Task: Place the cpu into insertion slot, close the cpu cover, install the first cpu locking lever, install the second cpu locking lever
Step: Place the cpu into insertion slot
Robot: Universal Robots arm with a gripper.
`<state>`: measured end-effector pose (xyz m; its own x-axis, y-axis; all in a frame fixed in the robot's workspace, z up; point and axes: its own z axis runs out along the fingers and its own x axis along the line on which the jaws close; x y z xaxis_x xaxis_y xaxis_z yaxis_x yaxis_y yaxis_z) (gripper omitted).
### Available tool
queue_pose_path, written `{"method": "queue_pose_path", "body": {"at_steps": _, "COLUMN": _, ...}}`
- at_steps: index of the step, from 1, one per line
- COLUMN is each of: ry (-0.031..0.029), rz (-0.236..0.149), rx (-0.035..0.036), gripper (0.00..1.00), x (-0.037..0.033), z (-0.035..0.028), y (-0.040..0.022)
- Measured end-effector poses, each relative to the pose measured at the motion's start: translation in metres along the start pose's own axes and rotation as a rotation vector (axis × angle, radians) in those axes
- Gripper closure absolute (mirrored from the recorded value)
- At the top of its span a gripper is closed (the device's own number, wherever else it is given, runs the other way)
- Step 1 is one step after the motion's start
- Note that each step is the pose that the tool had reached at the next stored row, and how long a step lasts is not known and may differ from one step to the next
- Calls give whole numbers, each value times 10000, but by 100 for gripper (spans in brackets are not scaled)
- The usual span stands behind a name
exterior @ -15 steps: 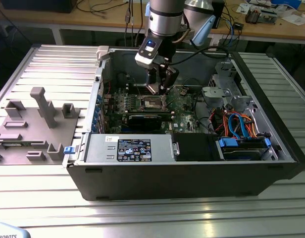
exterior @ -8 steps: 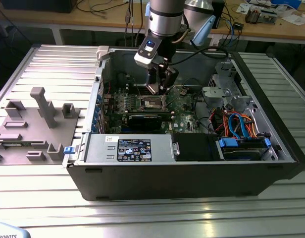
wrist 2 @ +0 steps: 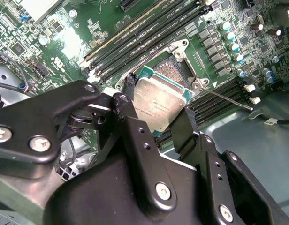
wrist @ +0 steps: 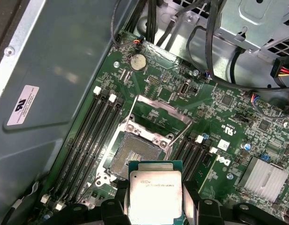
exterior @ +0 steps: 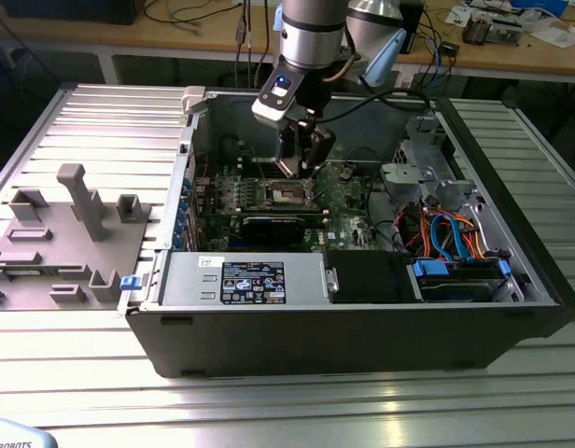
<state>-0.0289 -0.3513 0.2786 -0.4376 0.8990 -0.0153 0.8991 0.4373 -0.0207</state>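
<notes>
The cpu [wrist: 155, 191], a small square chip with a silvery top, is clamped by its edges between the black fingers [wrist 2: 127, 96] of my gripper [wrist 2: 156, 105]. It hangs tilted just above the open insertion slot [wrist: 135, 152] on the green motherboard [wrist: 229, 112]. The cpu cover [wrist: 164, 108] is swung up and back from the slot. A thin locking lever [wrist 2: 224, 99] sticks out beside the socket, unlatched. In the exterior view the gripper [exterior: 301, 168] reaches down into the computer case over the slot [exterior: 289, 194].
Black memory slots [wrist: 95, 136] run along both sides of the socket. A silver heatsink [wrist: 266, 180] and a coin cell [wrist: 138, 61] sit on the board. Cables and a drive cage [exterior: 427, 159] fill the case's right in the exterior view. A grey fixture block [exterior: 73, 233] stands outside the case.
</notes>
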Motion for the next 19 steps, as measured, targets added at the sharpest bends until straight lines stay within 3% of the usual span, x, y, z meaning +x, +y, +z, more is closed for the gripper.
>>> {"method": "queue_pose_path", "body": {"at_steps": 19, "ry": 13, "rz": 650, "rx": 10, "gripper": 45, "x": 0, "z": 12, "y": 0}}
